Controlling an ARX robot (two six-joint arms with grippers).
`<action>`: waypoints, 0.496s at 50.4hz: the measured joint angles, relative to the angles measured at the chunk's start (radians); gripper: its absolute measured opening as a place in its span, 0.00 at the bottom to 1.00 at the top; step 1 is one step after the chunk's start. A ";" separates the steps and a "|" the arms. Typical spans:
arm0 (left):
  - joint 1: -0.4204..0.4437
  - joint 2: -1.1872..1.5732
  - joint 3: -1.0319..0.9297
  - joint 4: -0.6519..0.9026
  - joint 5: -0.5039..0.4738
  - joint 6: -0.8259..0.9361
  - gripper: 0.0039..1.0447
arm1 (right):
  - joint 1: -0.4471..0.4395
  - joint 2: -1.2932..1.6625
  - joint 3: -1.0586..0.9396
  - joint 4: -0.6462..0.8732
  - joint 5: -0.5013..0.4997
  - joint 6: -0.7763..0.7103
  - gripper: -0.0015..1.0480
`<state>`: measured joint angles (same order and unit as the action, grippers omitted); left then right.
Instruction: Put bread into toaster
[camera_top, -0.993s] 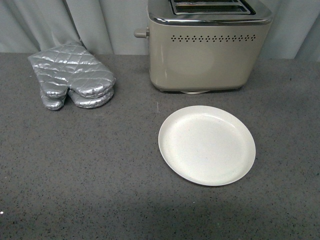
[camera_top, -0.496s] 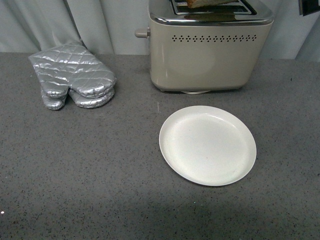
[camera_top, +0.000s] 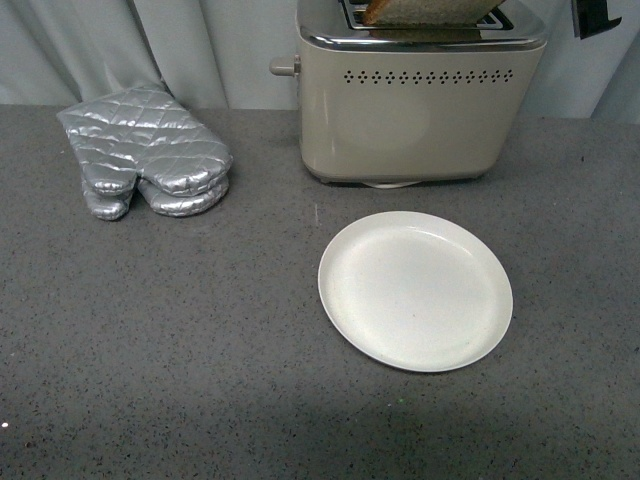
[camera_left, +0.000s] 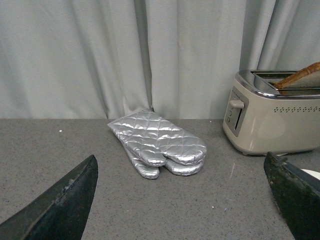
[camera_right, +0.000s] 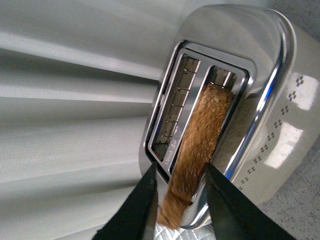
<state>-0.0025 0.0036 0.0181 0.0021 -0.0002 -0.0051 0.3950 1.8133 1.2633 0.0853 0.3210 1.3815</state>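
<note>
Left hand (camera_left: 180, 160) first: jaws spread wide, nothing between them, its dark fingers (camera_left: 65, 205) in the lower corners of the left wrist view, hanging over the grey table (camera_top: 150, 350). At the left of the front view lies a pair of silver quilted oven mitts (camera_top: 145, 150), one on the other, flat on the table before the pale curtain (camera_top: 200, 50). Across to the top centre, and there's the beige toaster (camera_top: 420, 110), knob on its left side, row of vent holes facing us. The bread (camera_top: 425, 10) is in the nearer slot, tilted, part in and part sticking up above the chrome top. Below the toaster, right of centre, a white plate (camera_top: 415, 290) sits bare. Upper right corner, a dark piece of the right arm (camera_top: 595, 15). In its wrist view the right hand (camera_right: 180, 167) is opening around the raised end of the bread.
</note>
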 joint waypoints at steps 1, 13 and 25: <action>0.000 0.000 0.000 0.000 0.000 0.000 0.94 | 0.000 -0.001 0.000 0.004 0.001 -0.003 0.33; 0.000 0.000 0.000 0.000 0.000 0.000 0.94 | -0.003 -0.080 -0.033 0.068 0.057 -0.174 0.68; 0.000 0.000 0.000 0.000 0.000 0.000 0.94 | 0.014 -0.273 -0.217 0.291 0.197 -0.561 0.90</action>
<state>-0.0025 0.0036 0.0181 0.0021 -0.0002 -0.0051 0.4091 1.5406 1.0462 0.3759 0.5179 0.8204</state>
